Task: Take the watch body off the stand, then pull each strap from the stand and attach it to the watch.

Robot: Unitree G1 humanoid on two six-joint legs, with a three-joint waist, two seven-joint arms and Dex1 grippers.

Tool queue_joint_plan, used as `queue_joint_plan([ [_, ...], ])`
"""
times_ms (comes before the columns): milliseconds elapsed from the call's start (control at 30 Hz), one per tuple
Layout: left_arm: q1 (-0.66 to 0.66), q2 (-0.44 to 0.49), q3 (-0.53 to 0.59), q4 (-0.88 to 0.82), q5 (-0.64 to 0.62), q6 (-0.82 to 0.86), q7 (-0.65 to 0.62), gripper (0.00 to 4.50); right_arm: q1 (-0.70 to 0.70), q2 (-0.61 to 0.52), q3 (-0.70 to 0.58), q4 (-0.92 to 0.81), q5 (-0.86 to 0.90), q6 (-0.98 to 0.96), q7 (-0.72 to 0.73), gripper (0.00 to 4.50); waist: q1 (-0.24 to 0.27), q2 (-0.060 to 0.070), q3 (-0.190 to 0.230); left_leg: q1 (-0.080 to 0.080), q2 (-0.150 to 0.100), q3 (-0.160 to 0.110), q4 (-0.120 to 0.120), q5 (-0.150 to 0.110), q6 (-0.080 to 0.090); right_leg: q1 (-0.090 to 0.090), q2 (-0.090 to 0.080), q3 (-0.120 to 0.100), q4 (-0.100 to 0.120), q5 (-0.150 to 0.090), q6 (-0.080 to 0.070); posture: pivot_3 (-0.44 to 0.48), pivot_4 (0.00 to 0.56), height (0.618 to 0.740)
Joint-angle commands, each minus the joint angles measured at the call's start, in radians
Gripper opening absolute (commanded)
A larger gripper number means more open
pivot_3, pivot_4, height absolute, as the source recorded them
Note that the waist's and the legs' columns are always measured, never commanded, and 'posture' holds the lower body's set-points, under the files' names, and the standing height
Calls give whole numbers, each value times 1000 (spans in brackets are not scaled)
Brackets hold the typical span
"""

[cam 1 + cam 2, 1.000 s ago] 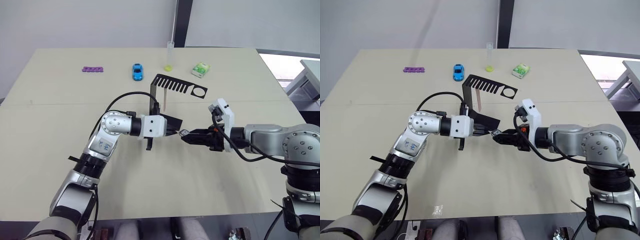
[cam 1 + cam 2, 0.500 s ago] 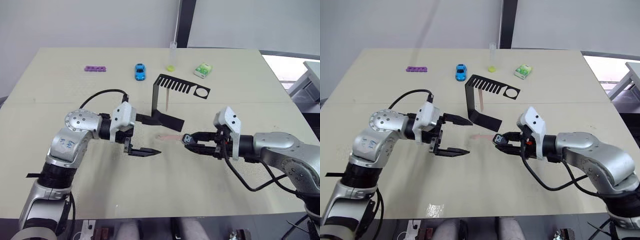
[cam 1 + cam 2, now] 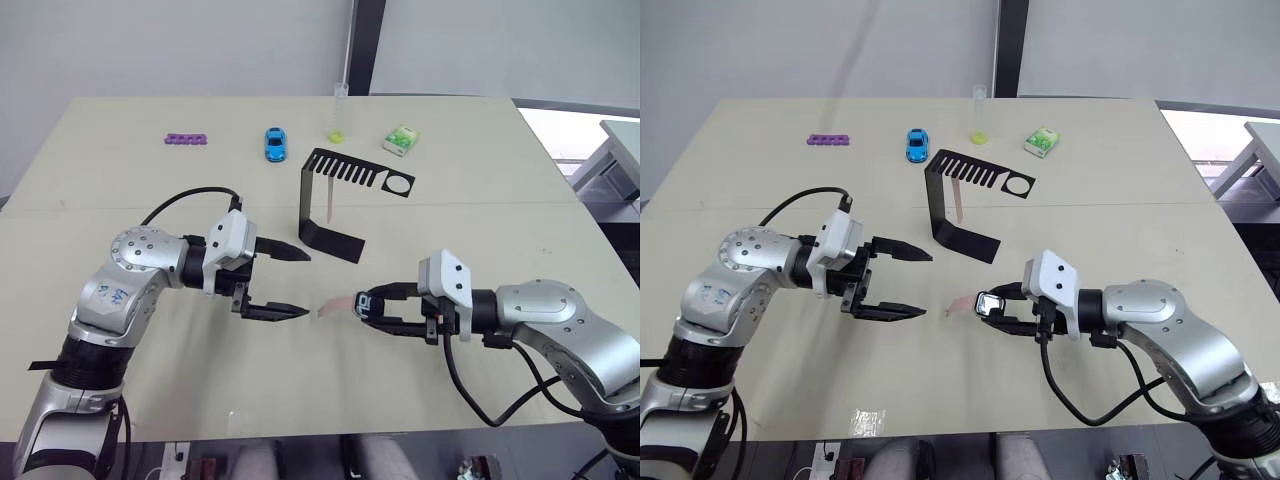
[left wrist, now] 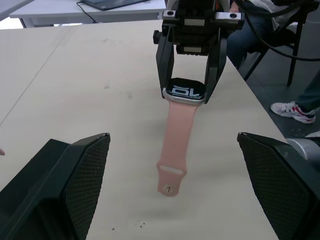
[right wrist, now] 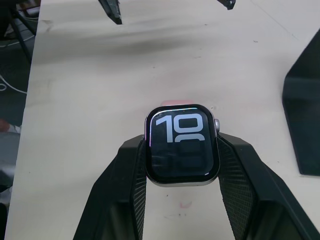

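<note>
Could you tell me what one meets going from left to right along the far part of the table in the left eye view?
Purple strip → blue toy car → the stand, with a clear tube standing behind it → green-and-white small box.

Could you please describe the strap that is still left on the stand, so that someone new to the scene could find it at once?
On the beige table, look behind the two grippers to the black C-shaped stand. Under its comb-slotted top arm hangs a narrow pale pink strap, beside the upright. Unlike the other strap, which is joined to the watch body in the right gripper, this one hangs alone from the stand.
</note>
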Motion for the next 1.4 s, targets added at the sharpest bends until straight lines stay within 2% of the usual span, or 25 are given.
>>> queue_joint_plan([
  [33, 13, 26, 79, -24, -22, -5, 28, 4406, -45, 41, 41, 37, -47, -45, 37, 1517, -2, 0, 0, 0, 0, 0, 0, 0, 0, 0, 0, 0, 0, 0, 0, 0, 150, 740],
  [333, 151, 96, 152, -38, 27, -91, 62, 4406, -210, 254, 227, 323, -222, -113, 56, 1517, -9, 0, 0, 2, 0, 1, 0, 0, 0, -1, 0, 0, 3, 0, 0, 0, 150, 740],
  [533, 197, 136, 153, -29, 32, -108, 46, 4406, -242, 291, 288, 450, -322, -197, 110, 1517, -3, 0, 0, 2, 0, 1, 0, 0, 0, -1, -1, -1, 4, 0, 0, 0, 150, 740],
  [633, 209, 135, 155, -27, 31, -116, 53, 4406, -251, 291, 274, 453, -327, -206, 138, 1517, -5, 0, 0, 2, 0, 1, 0, 0, 0, -1, -1, -1, 4, 0, -1, 0, 150, 740],
  [767, 206, 130, 154, -18, 33, -121, 63, 4406, -285, 318, 196, 369, -218, -109, 159, 1517, -13, 0, 0, 2, 0, 1, 0, 0, -1, -1, -1, -1, 5, 0, -1, 0, 150, 740],
  [933, 194, 130, 145, 2, 36, -123, 67, 4406, -334, 349, 155, 318, -170, -54, 148, 1517, -27, 0, 0, 2, 0, 0, 0, 0, -1, -1, -1, -3, 7, 0, -1, 0, 150, 740],
  [1100, 180, 181, 156, 56, 37, -131, 4, 4406, -344, 364, 129, 281, -129, 11, 133, 1517, -29, 0, 0, 2, 0, 0, 0, 0, -1, -2, -1, -3, 7, 0, -1, 0, 150, 740],
  [1200, 169, 194, 155, 77, 44, -143, -7, 4406, -333, 361, 132, 279, -130, 33, 132, 1517, -29, 0, 0, 2, 0, 0, 0, 0, -1, -1, -1, -3, 7, 0, -1, 0, 150, 740],
  [1300, 165, 199, 151, 77, 50, -153, -11, 4406, -298, 303, 212, 313, -244, -28, 150, 1517, -29, 0, 0, 2, 0, 0, 0, -1, -1, -1, -1, -3, 6, 0, -1, 0, 150, 740],
  [1400, 165, 196, 151, 65, 43, -148, -13, 4406, -276, 279, 239, 335, -280, -49, 161, 1517, -28, 0, 0, 2, 0, 0, 0, -1, -1, -1, -2, -3, 6, 0, -1, 0, 150, 740],
])
